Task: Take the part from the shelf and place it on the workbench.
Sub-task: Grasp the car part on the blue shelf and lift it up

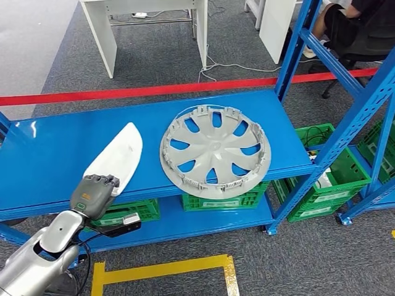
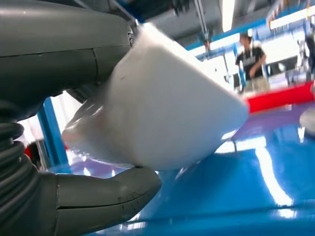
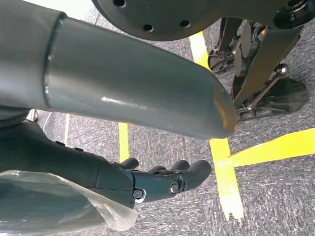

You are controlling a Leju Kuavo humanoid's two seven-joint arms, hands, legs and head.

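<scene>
Left hand (image 1: pixel 95 192) grips the near end of the white part (image 1: pixel 117 157). In the left wrist view the thumb (image 2: pixel 108 196) lies under the part (image 2: pixel 159 118) and the dark fingers (image 2: pixel 67 59) lie over it, so the part is clamped between them. The part's far end is close to the blue shelf (image 1: pixel 60 148), on the shelf's left half; whether it touches the surface cannot be told from these views. Right hand (image 3: pixel 163 179) hangs beside the body over the carpet, fingers straight and apart, holding nothing.

Risks from this state, as judgement:

- Slip. The part looks smooth and glossy, and it is held at one end only. The long free end acts as a lever. A fast lift or swing may rotate the part out of the fingers.
- Collision. A grey wheel cover (image 1: pixel 215 151) lies just to the right of the part on the same shelf. A sideways sweep of the free end may strike it and push it toward the shelf edge.
- Snag on withdrawal. The shelf's front edge lies between the part and the body. A low pull-back may catch the part on that edge.
- Drop during transfer. The workbench is not identified in these views, so a turn or walk may be needed. Body motion adds load to a one-handed end grip.
</scene>
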